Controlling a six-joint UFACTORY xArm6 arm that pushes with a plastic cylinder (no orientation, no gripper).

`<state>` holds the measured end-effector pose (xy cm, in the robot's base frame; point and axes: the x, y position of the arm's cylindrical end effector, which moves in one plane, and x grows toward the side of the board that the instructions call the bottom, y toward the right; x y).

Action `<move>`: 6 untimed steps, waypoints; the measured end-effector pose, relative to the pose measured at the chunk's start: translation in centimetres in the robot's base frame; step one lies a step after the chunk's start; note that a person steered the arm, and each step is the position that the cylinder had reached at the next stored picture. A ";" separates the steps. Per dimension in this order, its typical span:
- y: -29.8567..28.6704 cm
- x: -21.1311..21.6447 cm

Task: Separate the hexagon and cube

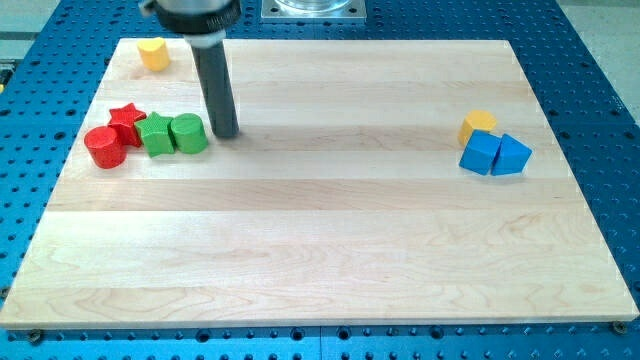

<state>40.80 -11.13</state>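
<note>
A yellow block [478, 124], seemingly the hexagon, sits at the view's right and touches the top of the blue cube [481, 152]. A blue triangular block [512, 156] rests against the cube's right side. My tip [226, 134] is far from them, at the view's upper left, just right of a green cylinder [188, 133] and close to or touching it. The dark rod rises from the tip to the view's top edge.
A green star [156, 134], a red star [126, 119] and a red cylinder [105, 147] cluster left of the green cylinder. Another yellow block [152, 53] lies near the board's top left corner. The wooden board [320, 260] sits on a blue perforated table.
</note>
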 end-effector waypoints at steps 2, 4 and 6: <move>13.3 4.9; 21.2 -7.6; 40.1 -4.0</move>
